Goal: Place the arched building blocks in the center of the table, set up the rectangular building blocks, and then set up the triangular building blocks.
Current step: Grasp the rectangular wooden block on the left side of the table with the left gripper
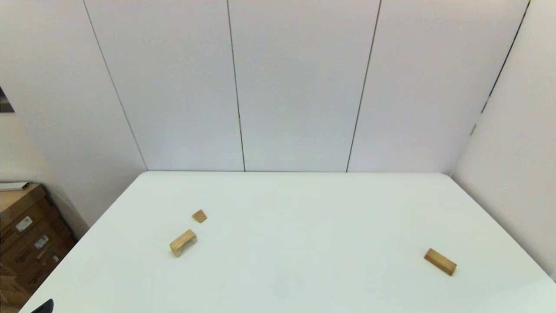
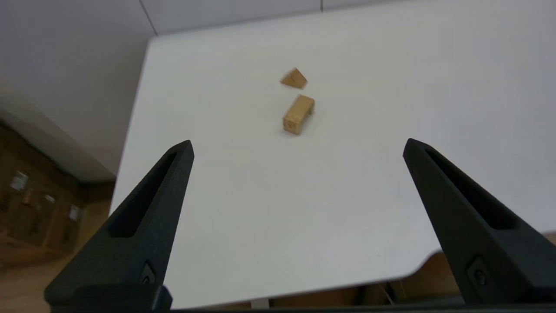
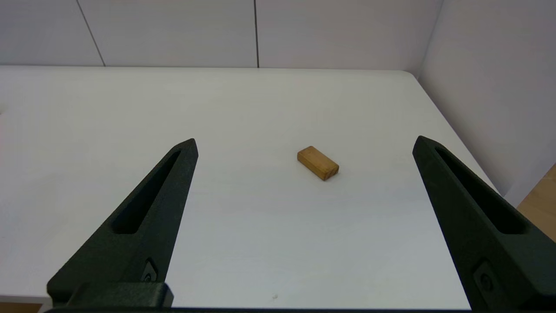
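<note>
Table [image 1: 304,278] centre bare. Rectangular block [image 1: 440,261] far right; arched block [image 1: 183,242] left, triangular block [image 1: 199,216] just behind it. Left gripper [image 2: 297,148] and right gripper [image 3: 304,145] both spread wide, empty, back near the table's front edge. Risk: left fingers clipping the wedge while grabbing the arch.

head: high, forward-down | 2 wrists: low, share table [image 1: 304,261]

On the table [image 1: 278,243] the arch [image 1: 183,242] lies at the left, legs down, with the wedge [image 1: 199,216] just behind it, near but apart. The bar [image 1: 440,261] lies flat far to the right, well apart from both, near the right edge and slightly nearer the robot than the arch
</note>
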Robot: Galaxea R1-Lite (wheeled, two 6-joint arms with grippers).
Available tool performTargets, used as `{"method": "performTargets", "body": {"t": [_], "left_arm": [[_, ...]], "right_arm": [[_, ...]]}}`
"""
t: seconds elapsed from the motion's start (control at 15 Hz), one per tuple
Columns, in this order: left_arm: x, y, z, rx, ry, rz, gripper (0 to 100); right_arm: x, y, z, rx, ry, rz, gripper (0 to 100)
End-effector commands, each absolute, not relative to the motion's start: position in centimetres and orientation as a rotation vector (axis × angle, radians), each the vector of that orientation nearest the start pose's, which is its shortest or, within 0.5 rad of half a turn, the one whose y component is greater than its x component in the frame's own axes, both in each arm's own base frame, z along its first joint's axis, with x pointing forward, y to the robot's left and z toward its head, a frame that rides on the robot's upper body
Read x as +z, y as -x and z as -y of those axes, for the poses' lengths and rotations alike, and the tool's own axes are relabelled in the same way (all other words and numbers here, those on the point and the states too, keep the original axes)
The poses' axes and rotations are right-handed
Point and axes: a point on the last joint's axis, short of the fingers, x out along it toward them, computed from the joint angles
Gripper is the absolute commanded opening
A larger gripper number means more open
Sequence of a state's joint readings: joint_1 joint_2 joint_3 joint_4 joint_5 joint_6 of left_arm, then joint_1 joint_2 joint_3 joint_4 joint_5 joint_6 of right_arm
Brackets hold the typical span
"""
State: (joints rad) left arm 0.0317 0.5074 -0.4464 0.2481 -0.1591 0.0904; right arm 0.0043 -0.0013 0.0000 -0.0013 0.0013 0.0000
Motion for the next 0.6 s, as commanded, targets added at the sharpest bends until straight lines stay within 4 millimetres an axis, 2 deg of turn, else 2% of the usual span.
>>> {"method": "performTargets", "body": {"t": [0.07,0.27,0.4,0.6], "left_arm": [[24.3,-11.5,0.0,-0.208,-0.009,-0.650,100],[24.9,-17.4,-0.1,-0.215,0.013,-0.801,100],[23.8,-20.4,0.0,-0.228,0.017,-0.875,100],[21.1,-25.2,0.3,-0.245,0.020,-1.003,100]], "right_arm": [[7.6,2.3,0.0,0.006,0.000,0.003,100],[7.6,2.3,0.0,0.006,0.000,0.003,100],[7.6,2.3,0.0,0.006,0.000,0.003,100],[7.6,2.3,0.0,0.006,0.000,0.003,100]]}}
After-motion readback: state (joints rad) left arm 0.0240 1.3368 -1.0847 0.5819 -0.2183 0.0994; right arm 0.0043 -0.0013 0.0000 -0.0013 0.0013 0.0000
